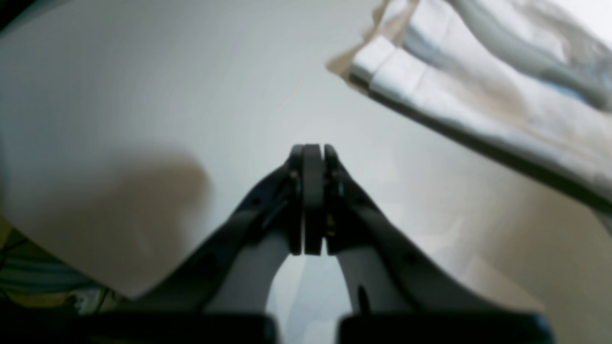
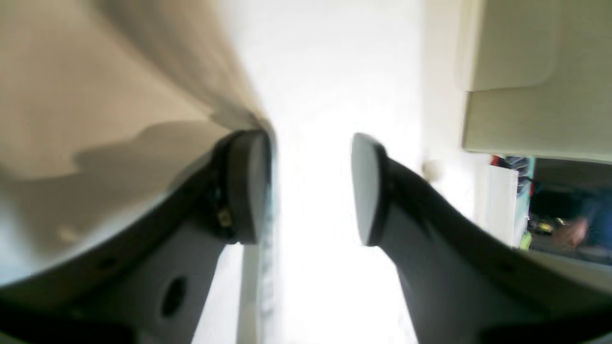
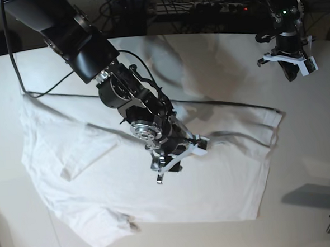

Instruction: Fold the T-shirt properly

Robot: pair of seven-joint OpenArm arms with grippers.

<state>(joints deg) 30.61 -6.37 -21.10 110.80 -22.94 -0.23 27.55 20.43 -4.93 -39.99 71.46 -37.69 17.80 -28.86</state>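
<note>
Two grippers worked: right gripper (image 3: 175,156) hung spread over the T-shirt (image 3: 101,178); left gripper (image 3: 289,65), fingers pressed together, idled at two o'clock; a hem edge should be pinched cleanly.

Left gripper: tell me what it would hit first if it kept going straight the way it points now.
Probably the bare table. The left gripper, jaws shut and empty, aims at open tabletop; the T-shirt lies off to one side of that line. Depth is unclear in the wrist view.

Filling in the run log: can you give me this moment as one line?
T-shirt: spread on table, unfolded | right gripper: open, low over shirt middle | left gripper: shut, empty, off the shirt
</note>
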